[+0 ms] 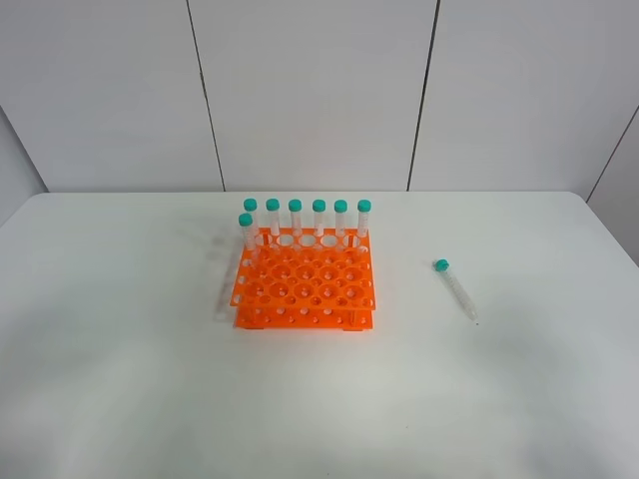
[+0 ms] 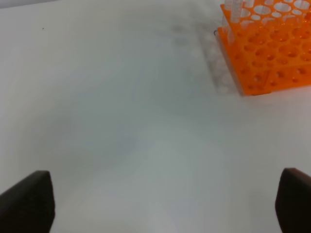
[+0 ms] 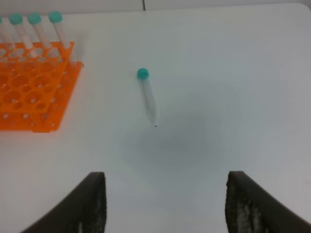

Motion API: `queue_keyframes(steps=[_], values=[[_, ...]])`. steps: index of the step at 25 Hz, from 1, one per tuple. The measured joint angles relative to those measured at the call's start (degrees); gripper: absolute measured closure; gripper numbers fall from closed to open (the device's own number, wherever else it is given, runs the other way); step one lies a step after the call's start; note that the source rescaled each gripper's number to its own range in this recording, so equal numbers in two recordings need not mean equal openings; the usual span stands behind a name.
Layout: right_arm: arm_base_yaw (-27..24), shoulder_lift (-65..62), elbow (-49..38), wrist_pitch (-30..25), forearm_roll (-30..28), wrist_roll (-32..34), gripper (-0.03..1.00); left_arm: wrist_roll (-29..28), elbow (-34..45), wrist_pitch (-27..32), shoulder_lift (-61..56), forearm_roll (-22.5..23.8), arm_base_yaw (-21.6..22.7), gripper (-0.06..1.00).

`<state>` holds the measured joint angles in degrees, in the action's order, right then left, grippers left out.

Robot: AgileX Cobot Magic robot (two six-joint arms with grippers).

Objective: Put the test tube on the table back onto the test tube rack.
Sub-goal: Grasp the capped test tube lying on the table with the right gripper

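Observation:
A clear test tube (image 1: 455,288) with a teal cap lies flat on the white table (image 1: 120,379), to the right of the orange test tube rack (image 1: 305,284). Its cap points away from me, its tip toward me. It also shows in the right wrist view (image 3: 147,96), ahead of my open, empty right gripper (image 3: 165,204). The rack (image 3: 31,87) holds several upright teal-capped tubes (image 1: 307,220) along its back row and left corner. My left gripper (image 2: 165,204) is open and empty, with the rack's corner (image 2: 265,48) well ahead of it. Neither gripper shows in the exterior view.
Grey wall panels (image 1: 310,90) stand behind the table's far edge. The white tabletop stretches wide around the rack and the lying tube.

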<state>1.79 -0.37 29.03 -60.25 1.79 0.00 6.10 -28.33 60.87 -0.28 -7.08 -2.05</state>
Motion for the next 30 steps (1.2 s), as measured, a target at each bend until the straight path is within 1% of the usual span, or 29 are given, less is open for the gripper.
queue_keyframes(steps=[8, 12, 17, 22, 24, 26, 30], values=[[0.0, 0.0, 0.0, 0.0, 0.0, 0.0, 0.46, 0.0, 0.0, 0.0, 0.0, 0.0, 0.0, -0.06], [0.0, 0.0, 0.0, 2.3, 0.0, 0.0, 0.46, 0.0, 0.0, 0.0, 0.0, 0.0, 0.0, -0.06], [0.0, 0.0, 0.0, 2.7, 0.1, 0.0, 0.46, 0.0, 0.0, 0.0, 0.0, 0.0, 0.0, -0.06], [0.0, 0.5, 1.4, 2.7, 2.1, 0.0, 0.46, 0.0, 0.0, 0.0, 0.0, 0.0, 0.0, -0.06], [0.0, 3.0, 4.7, 2.9, 3.1, -0.9, 0.46, 0.0, 0.0, 0.0, 0.0, 0.0, 0.0, -0.06], [0.0, 7.3, 8.8, 3.3, 4.8, -3.3, 0.46, 0.0, 0.0, 0.0, 0.0, 0.0, 0.0, -0.06], [0.0, 18.4, 18.1, 6.0, 11.7, -13.0, 0.46, 0.0, 0.0, 0.0, 0.0, 0.0, 0.0, -0.06]])
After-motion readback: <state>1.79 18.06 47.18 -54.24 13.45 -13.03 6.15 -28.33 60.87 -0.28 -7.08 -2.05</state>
